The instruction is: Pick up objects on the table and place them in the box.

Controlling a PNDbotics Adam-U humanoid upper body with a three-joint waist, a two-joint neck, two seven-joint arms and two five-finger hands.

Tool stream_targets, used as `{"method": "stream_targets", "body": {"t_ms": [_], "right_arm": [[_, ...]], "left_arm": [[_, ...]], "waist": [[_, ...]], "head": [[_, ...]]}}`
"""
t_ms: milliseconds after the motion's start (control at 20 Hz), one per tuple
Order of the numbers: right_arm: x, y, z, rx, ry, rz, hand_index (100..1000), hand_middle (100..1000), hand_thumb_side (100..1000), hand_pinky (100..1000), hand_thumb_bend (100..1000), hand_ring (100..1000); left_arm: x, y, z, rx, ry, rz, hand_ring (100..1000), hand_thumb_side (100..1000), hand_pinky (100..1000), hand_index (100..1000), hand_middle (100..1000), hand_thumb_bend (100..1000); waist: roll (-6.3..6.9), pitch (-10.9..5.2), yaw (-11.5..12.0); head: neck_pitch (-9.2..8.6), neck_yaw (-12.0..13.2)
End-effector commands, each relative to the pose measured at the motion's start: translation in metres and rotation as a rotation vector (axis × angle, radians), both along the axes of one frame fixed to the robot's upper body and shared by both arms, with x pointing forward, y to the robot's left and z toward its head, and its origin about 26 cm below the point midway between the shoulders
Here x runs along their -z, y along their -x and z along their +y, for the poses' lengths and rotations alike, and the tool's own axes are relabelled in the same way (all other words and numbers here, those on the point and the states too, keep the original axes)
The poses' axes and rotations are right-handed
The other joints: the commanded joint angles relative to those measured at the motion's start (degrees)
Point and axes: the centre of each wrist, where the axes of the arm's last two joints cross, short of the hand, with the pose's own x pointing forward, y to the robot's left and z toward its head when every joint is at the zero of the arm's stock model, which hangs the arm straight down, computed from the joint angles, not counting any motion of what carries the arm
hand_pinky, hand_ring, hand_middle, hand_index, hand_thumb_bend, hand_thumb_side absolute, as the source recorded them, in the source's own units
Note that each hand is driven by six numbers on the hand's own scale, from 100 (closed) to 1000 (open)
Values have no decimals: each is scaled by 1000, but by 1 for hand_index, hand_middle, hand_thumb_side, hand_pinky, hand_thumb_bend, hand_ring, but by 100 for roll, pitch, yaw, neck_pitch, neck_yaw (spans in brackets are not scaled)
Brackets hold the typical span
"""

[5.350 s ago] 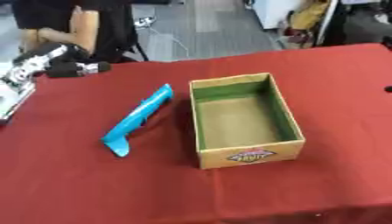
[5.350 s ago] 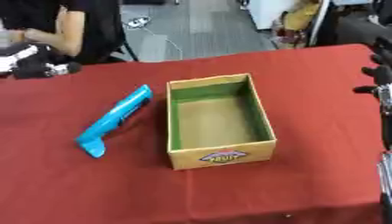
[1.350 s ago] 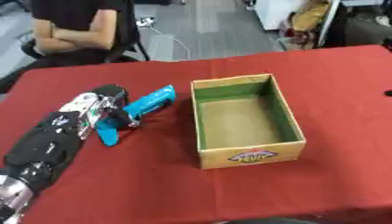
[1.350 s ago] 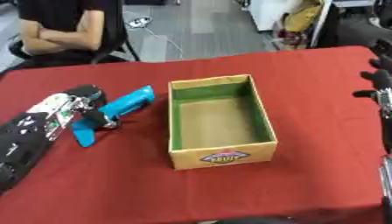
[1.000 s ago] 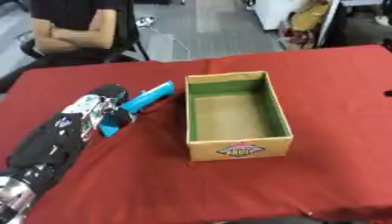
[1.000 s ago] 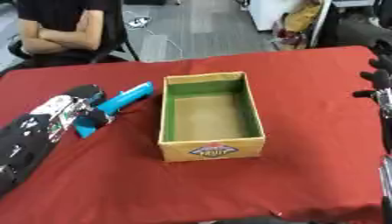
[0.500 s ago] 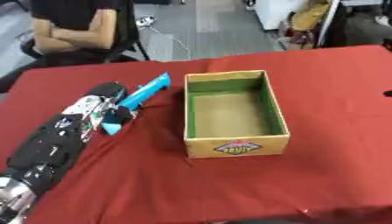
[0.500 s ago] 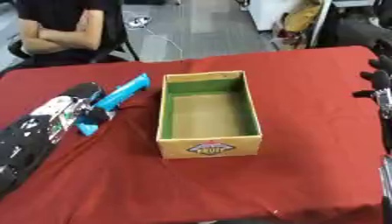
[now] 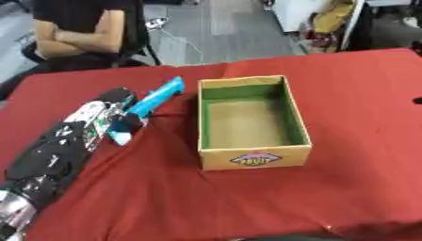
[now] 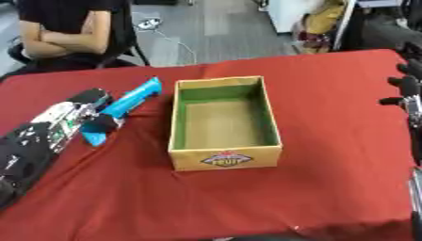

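The blue object [image 9: 148, 105] lies at a slant on the red table [image 9: 346, 94], just left of the open box [image 9: 251, 123], its far end angled toward the box's far left corner. The left robot hand [image 9: 111, 113] has its fingers curled around the object's near half, apparently a grasp that prepares the lift into the box. The box holds nothing. The right robot hand [image 10: 405, 82] sits idle at the far right edge; its fingers are apart.
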Motion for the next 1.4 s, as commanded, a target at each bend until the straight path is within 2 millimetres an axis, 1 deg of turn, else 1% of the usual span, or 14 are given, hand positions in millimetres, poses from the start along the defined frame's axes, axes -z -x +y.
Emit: {"method": "stream_targets", "body": {"t_ms": [50,200,350,700,1400], "right_arm": [[-11,-2,-3,-1,25,-28,1000,918,946,636,486,857],[-11,-2,-3,-1,27,-26,1000,918,945,636,486,857],[-11,-2,-3,-2,28,-24,1000,918,944,636,487,857],[-11,-2,-3,-3,29,-24,1000,918,943,636,487,857],[-10,-2,-3,-4,32,-19,1000,919,941,636,487,857]], "left_arm": [[-47,-1,7,24,8,-55,100,389,186,275,116,100],[-60,2,2,47,14,-47,100,397,191,278,120,100],[-66,4,-1,57,18,-37,100,399,192,278,121,100],[-67,5,-4,59,19,-22,100,408,192,278,121,100],[-70,5,-2,57,8,-25,100,414,197,278,120,100]], "waist": [[-1,-55,-9],[4,-59,-15],[5,-56,-18],[8,-51,-27],[8,-61,-23]], "head": [[-5,35],[-5,37],[-5,38],[-5,40],[-5,54]]}}
